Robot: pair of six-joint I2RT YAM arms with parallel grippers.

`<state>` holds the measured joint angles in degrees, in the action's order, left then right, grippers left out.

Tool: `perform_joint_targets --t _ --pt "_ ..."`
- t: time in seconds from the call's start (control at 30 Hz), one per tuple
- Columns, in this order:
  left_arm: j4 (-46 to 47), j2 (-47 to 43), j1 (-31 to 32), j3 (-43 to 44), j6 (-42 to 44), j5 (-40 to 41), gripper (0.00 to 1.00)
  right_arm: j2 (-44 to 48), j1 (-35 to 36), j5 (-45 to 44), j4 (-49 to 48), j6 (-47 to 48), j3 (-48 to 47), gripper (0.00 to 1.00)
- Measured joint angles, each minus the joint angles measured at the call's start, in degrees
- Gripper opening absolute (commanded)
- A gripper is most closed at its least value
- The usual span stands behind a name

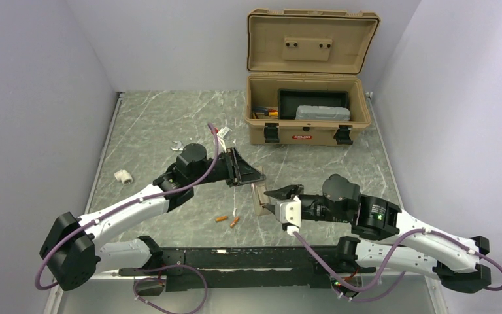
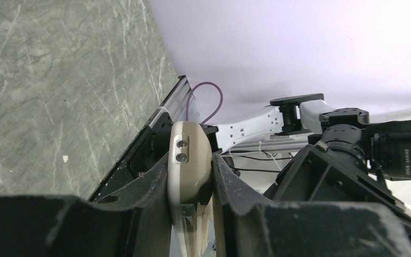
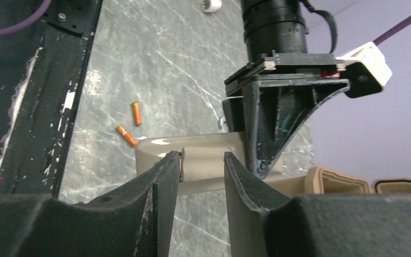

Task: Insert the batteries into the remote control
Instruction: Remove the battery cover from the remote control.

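The remote control [image 1: 259, 196] is held in the air between the two arms, its grey-tan back showing. My left gripper [image 1: 251, 176] is shut on one end of it; in the left wrist view the remote [image 2: 190, 160] fills the gap between the fingers [image 2: 155, 187]. My right gripper [image 1: 276, 198] meets it from the right. In the right wrist view its fingertips [image 3: 168, 166] pinch a raised tan section [image 3: 203, 158] of the remote's back. Two orange batteries [image 1: 221, 219] [image 1: 235, 222] lie on the table below, also in the right wrist view [image 3: 136, 113] [image 3: 127, 136].
An open tan toolbox [image 1: 307, 118] stands at the back right, lid up. A white plastic fitting [image 1: 123, 176] lies at the left. A silver wrench [image 1: 178, 145] lies behind the left arm. A black rail [image 1: 235, 258] runs along the near edge.
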<state>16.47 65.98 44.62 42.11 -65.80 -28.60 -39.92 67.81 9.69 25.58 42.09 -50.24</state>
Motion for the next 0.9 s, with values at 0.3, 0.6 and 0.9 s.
perform_joint_targets --t 0.3,0.6,0.9 --pt "2.5 0.0 0.2 -0.7 -2.6 0.0 0.0 -0.6 -0.1 1.3 1.1 -1.3 1.3 0.39" --pt "2.7 0.0 0.4 -0.7 -2.7 0.0 0.0 -0.3 -0.2 1.4 1.4 -1.7 1.3 0.41" --pt "3.5 0.0 0.5 -2.0 -3.1 0.0 0.0 0.6 -0.3 1.9 1.9 -2.1 1.3 0.43"
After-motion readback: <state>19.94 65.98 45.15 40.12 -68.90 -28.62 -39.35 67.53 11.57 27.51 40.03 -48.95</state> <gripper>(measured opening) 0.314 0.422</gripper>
